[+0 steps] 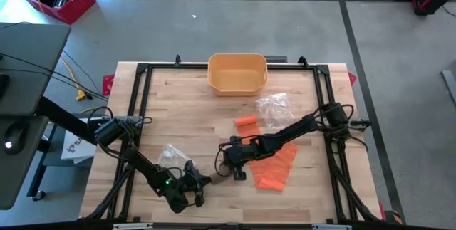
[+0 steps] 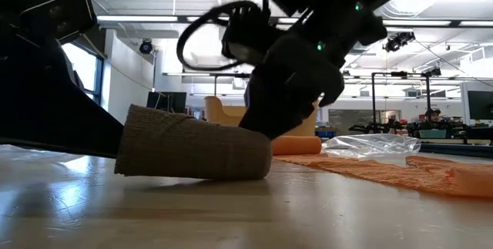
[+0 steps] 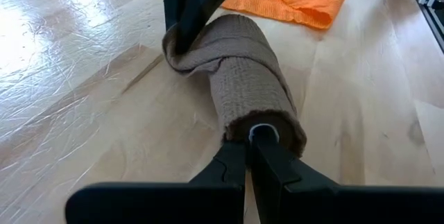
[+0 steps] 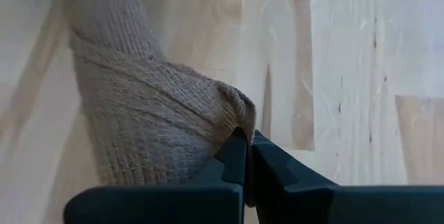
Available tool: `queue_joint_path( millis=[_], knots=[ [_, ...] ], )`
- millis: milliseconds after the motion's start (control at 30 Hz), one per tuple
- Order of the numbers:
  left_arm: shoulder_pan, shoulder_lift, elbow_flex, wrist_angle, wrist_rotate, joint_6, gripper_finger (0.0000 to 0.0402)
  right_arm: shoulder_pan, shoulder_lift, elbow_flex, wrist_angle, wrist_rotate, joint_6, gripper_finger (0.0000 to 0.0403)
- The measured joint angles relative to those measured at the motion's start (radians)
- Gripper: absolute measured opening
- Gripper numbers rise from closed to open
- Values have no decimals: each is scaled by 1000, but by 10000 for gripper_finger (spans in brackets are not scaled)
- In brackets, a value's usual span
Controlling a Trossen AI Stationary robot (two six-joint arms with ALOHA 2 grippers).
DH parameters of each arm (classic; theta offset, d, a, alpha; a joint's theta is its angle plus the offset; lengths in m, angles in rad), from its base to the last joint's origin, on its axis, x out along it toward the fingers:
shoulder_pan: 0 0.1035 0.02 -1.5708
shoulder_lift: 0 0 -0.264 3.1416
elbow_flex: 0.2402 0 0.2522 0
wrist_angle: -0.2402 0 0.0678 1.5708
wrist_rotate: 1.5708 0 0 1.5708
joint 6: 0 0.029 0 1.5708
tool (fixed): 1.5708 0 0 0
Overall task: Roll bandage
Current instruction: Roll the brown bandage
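Observation:
A tan bandage [image 3: 250, 78], wound into a thick roll, lies on its side on the wooden table [image 1: 185, 109] near the front edge; the low view shows the roll [image 2: 192, 153] from the side. My left gripper [image 3: 251, 148] is shut at one end of the roll. My right gripper [image 4: 246, 151] is shut at the other end, and shows as dark fingers [image 3: 184, 23] in the left wrist view. In the high view the left gripper [image 1: 201, 182] and right gripper [image 1: 226, 167] face each other. My left gripper meets the roll's end face [image 3: 263, 132], where a pale ring shows at the core. Its shut fingertips pinch the cloth at that end's lower rim. They come in low and slanting down, along the roll, which lies on the table. My right gripper pinches a bunched fold of the outer layer [image 4: 232, 113] at the roll's other end between its two fingertips. The fingers slant down from above. The fold is drawn up a little toward them, while the roll rests on the table.
An orange bandage [image 1: 274, 162] lies spread out on the table right of the roll, with a small orange roll [image 1: 247, 122] and a clear plastic bag [image 1: 274, 107] beyond. A yellow basket [image 1: 237, 72] stands at the far edge. A crumpled clear wrapper [image 1: 173, 154] lies near my left arm.

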Motion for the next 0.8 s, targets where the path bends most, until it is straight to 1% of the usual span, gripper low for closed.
queue_joint_path(
  millis=[200, 300, 367, 467, 567, 633, 700, 800],
  knots=[
    [5, 0, 1, -5, -1, -69, 0, 53, -96, 7, -16, 66, -34, 0],
    [9, 0, 1, -6, -8, -100, 0, 104, -159, 8, -24, 118, -49, 0],
    [13, 0, 1, -6, -30, -121, 0, 142, -196, 8, -29, 129, -83, 0],
    [25, -1, 2, -4, -53, -147, 0, 194, -234, 8, -27, 96, -138, 0],
    [42, -3, 3, 4, -63, -157, 0, 221, -242, 8, -3, -1, -162, 0],
    [56, -3, 3, 7, -60, -139, 0, 228, -236, 8, 24, -41, -163, 0],
    [64, -3, 3, 14, -49, -99, 0, 230, -226, 8, 34, -12, -153, 0],
    [72, -3, 2, 27, -10, -40, 0, 218, -215, 7, 36, 109, -146, 0]
  ],
)
